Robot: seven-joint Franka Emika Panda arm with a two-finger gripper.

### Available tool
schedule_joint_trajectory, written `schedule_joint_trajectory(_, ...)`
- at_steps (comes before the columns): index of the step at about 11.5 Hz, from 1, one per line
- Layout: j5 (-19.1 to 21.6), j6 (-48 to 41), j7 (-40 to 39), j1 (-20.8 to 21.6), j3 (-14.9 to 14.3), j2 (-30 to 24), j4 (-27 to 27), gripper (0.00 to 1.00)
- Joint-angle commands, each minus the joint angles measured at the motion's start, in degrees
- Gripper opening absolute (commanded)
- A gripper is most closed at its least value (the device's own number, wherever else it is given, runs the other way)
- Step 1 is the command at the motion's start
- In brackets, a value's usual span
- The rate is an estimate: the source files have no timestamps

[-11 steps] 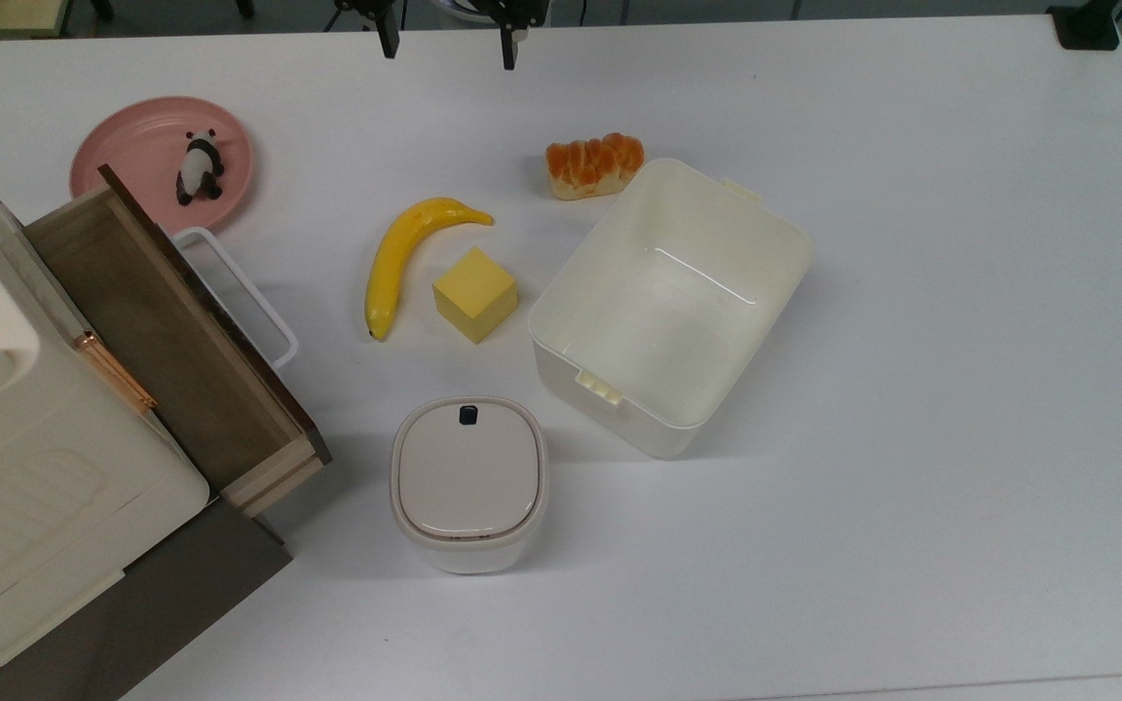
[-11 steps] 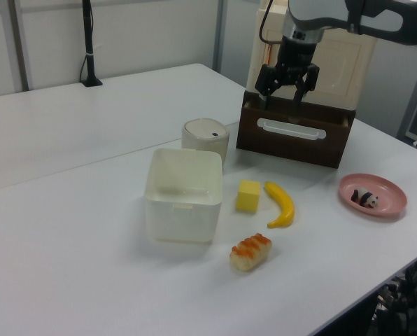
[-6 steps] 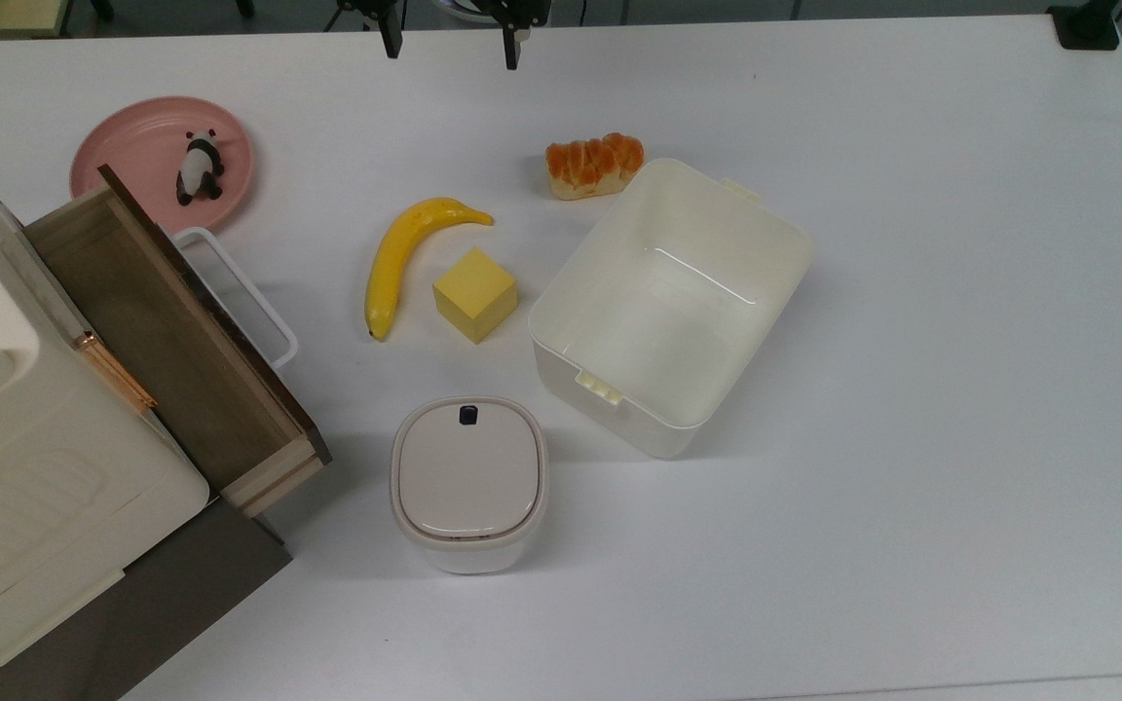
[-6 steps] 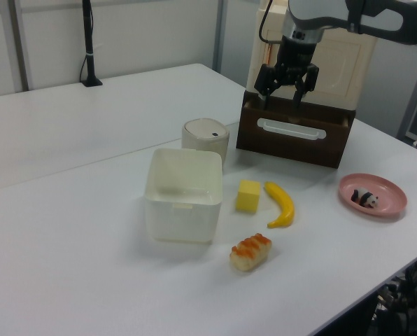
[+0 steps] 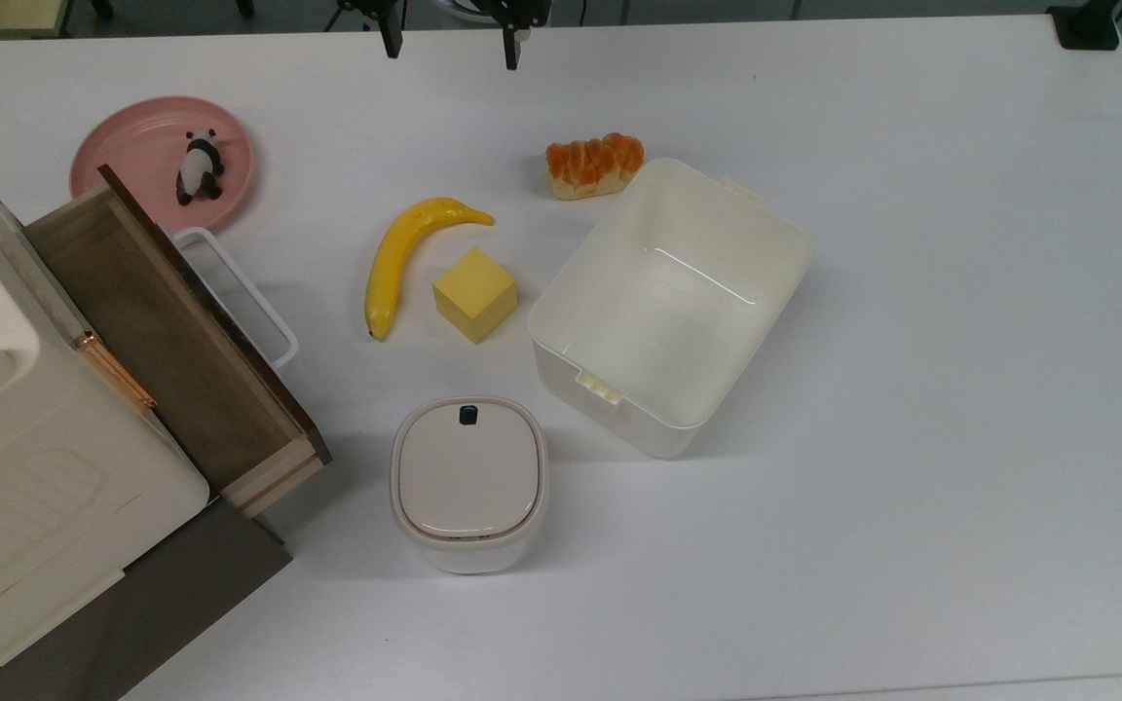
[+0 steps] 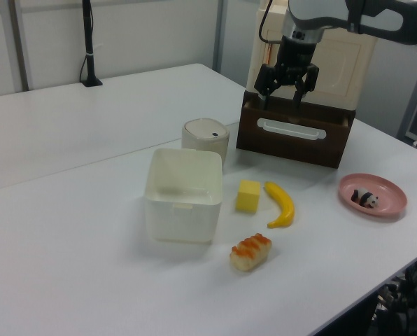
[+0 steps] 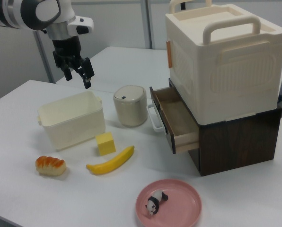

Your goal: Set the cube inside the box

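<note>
- Yellow cube [image 5: 475,294] sits on the table [image 5: 912,292], untouched, just beside the box [image 5: 576,284] on the top view's left, with the banana [image 5: 405,255] close on its other side.
- We see the box standing empty and upright; the lidded bin [image 5: 468,481] is near its short end.
- Bread roll [image 5: 593,164] lies just past the box's far corner in the top view; the pink plate [image 5: 132,156] with the panda figure [image 5: 199,167] is well apart, by the open wooden drawer [image 5: 162,331].
- Our gripper [image 6: 285,87] hangs high above the table, well apart from the cube, fingers [image 5: 388,37] spread and holding nothing.
- Progress, as we judge it: nothing done yet. Left: travel over the cube, descend, close on it, lift, carry over the box rim, release.
- Versus the earlier frames: we see no change. Arm, cube, box and the rest match their positions from a second ago; gripper hasn't started its approach.
</note>
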Motion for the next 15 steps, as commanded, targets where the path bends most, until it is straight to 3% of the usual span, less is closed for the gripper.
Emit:
schedule_joint_trajectory(1, 1.67, -0.55, -3.39, -0.14, -0.04, -1.43, -1.17, 1.0)
schedule_joint_trajectory(7, 1.67, -0.9, -18.5, -0.58, -0.13, -3.18, -2.67, 1.0)
schedule_joint_trajectory(11, 1.58, -3.63, -40.01, -2.69, -0.3, -3.8, -3.37, 1.0)
schedule_joint_trajectory(15, 1.23, -2.93, -54.36, -2.95, -0.57, -4.86, -6.88, 1.0)
